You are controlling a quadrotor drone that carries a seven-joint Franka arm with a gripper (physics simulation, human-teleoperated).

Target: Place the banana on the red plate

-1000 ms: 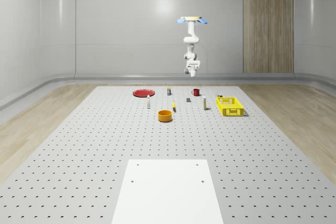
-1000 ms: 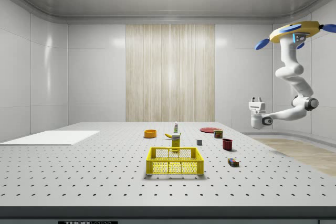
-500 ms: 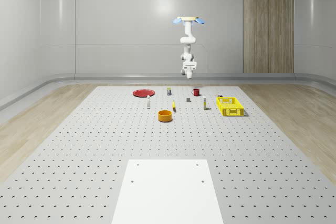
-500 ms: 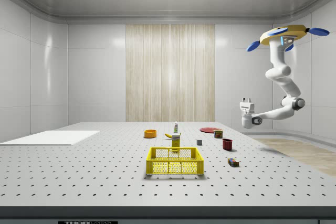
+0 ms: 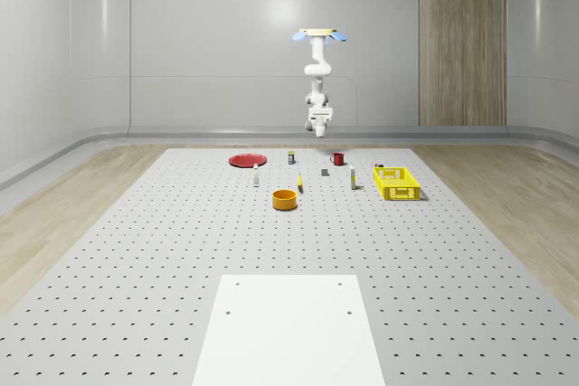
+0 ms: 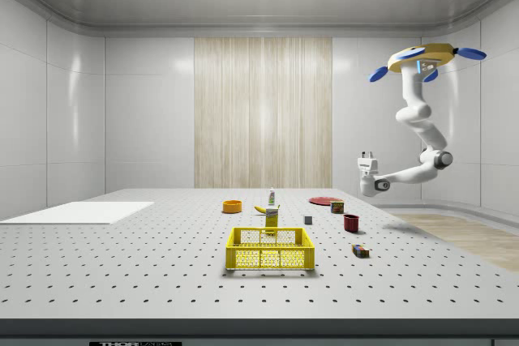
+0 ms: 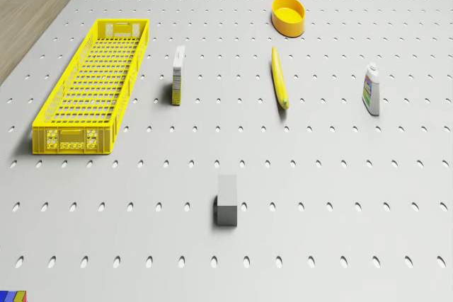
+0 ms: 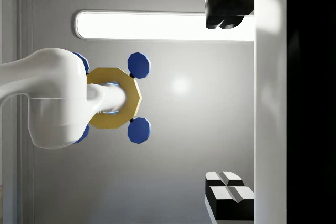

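The banana (image 5: 299, 183) (image 7: 279, 78) (image 6: 259, 210) lies flat on the perforated table, close to the orange bowl (image 5: 285, 199) (image 7: 289, 16). The red plate (image 5: 247, 160) (image 6: 324, 200) sits at the table's far side, toward the whole-scene view's left. My drone (image 5: 317, 35) (image 6: 422, 58) hovers high above the table's far end, near the red mug (image 5: 337, 158). The arm hangs below it, bent, so the gripper (image 6: 367, 154) (image 5: 318, 115) (image 8: 228, 98) points upward, well above every object. It is open and holds nothing.
A yellow crate (image 5: 396, 183) (image 7: 92, 86) stands at the whole-scene view's right. A small carton (image 7: 178, 74), a grey block (image 7: 226, 200) and a white bottle (image 7: 371, 90) stand around the banana. A white panel (image 5: 289, 327) covers the table's near end.
The drone and arm have drifted to the whole-scene view's left and the side view's left, further in over the table. The gripper stays open and empty. Nothing on the table moved.
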